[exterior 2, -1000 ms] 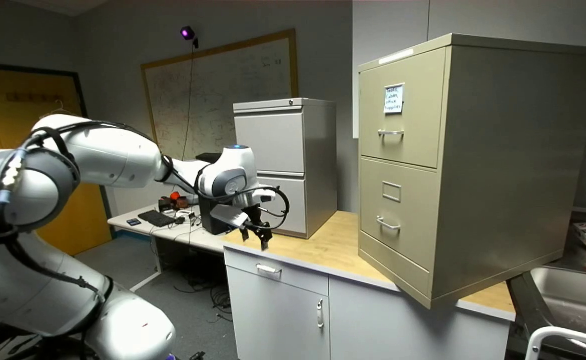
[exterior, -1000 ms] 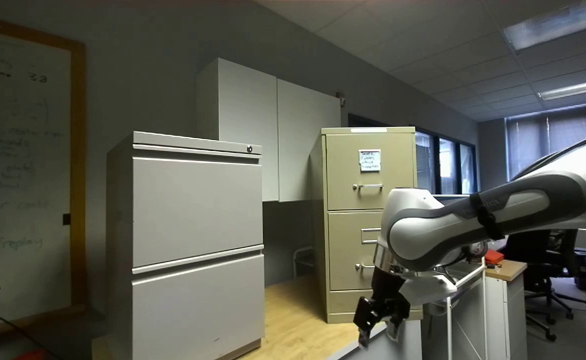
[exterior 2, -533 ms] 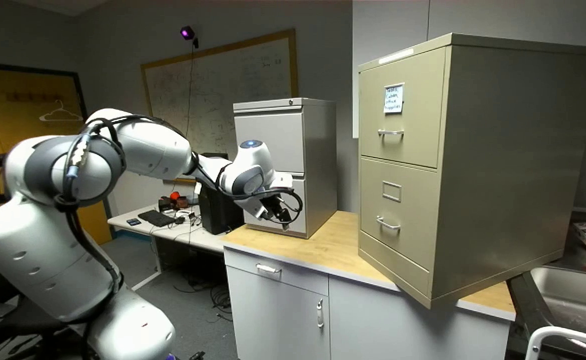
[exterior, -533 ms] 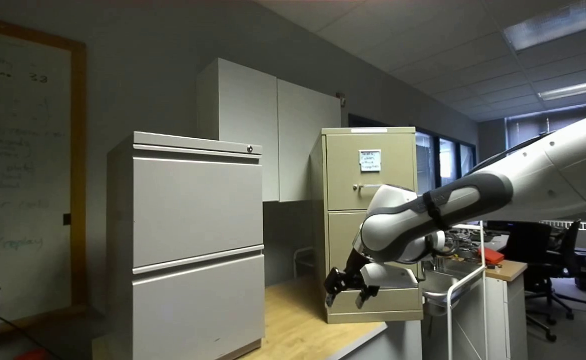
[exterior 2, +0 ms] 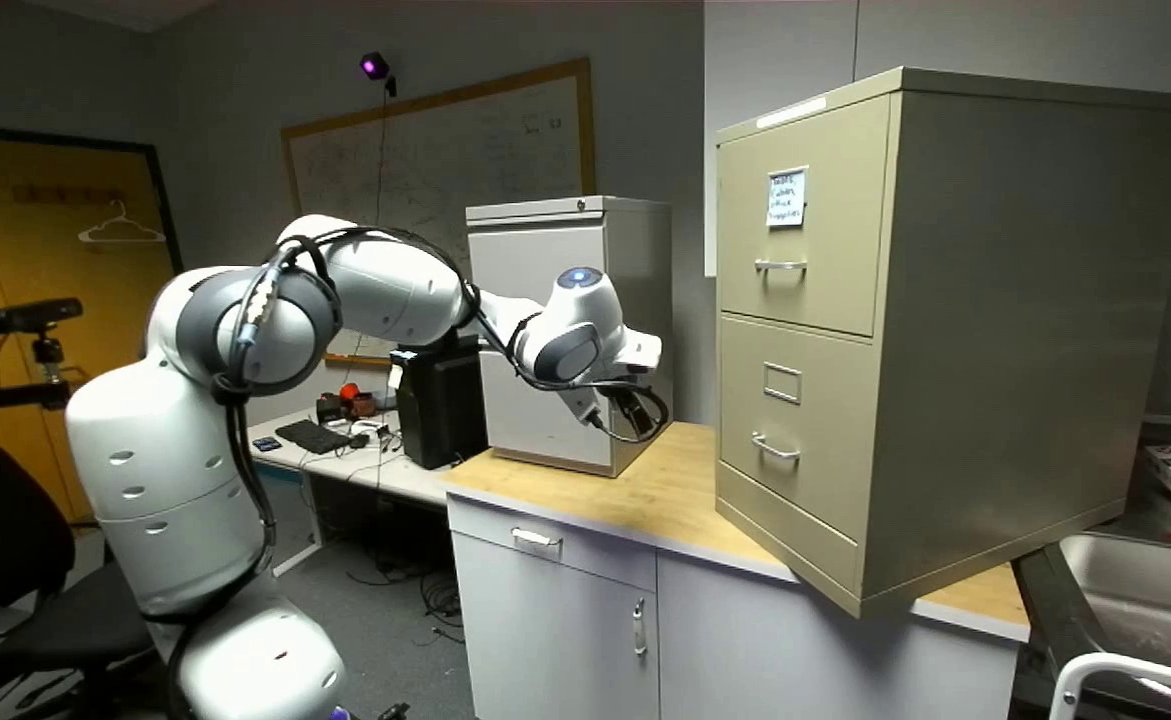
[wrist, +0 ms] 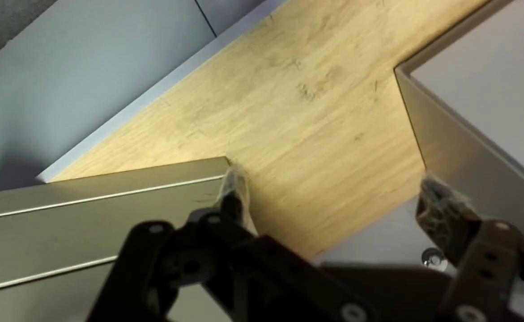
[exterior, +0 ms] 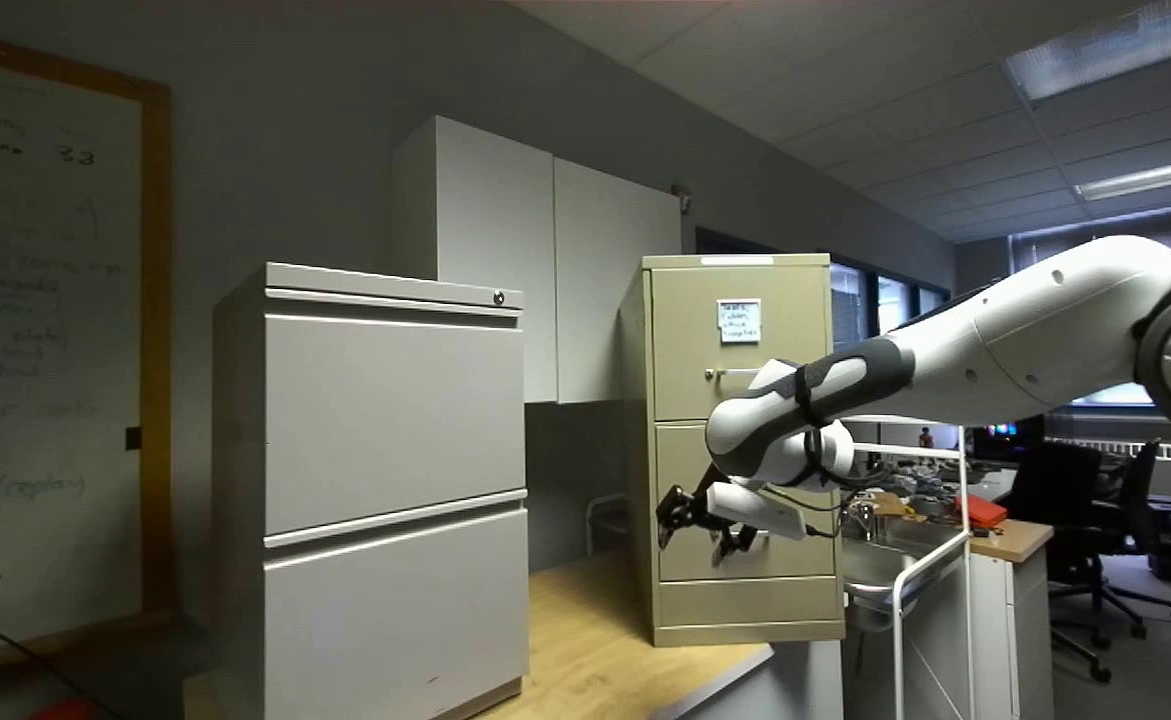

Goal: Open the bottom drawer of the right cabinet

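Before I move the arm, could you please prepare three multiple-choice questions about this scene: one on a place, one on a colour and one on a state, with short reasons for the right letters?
1. Where is the white label card?
A) On the grey cabinet
B) On the upper drawer of the tan cabinet
C) On the whiteboard

2. Which colour is the counter top?
A) Light wood-yellow
B) Dark blue
C) Red

3. How does the tan cabinet's bottom drawer stand?
A) Half open
B) Fully pulled out
C) Shut

Right letters:
1: B; the card sits above that drawer's handle in both exterior views.
2: A; its bare surface looks so in all three views.
3: C; its front lies flush with the upper drawer's.
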Motion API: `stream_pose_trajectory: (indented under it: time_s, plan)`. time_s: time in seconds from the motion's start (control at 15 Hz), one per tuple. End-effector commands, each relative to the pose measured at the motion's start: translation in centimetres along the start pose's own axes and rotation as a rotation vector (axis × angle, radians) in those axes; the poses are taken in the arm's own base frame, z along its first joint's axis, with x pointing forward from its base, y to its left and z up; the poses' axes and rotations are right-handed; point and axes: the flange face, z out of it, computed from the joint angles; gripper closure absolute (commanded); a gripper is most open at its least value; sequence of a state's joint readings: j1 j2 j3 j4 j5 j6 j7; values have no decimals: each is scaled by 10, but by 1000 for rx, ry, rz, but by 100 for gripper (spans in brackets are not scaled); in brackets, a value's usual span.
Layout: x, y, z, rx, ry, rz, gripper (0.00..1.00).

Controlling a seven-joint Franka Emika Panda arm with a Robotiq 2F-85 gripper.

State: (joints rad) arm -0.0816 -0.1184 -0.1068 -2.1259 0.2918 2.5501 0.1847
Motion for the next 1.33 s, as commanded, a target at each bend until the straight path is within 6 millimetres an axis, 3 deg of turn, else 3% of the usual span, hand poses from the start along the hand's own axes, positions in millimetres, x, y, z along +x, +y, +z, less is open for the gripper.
stream_pose_trajectory:
  time_s: [0.0,0.6,1.0,1.27]
  plan:
    - [45,16,-6,48,54,143,0]
    - [104,103,8,71,148,401,0]
    - [128,161,13,86,199,565,0]
    - [139,183,22,42,225,599,0]
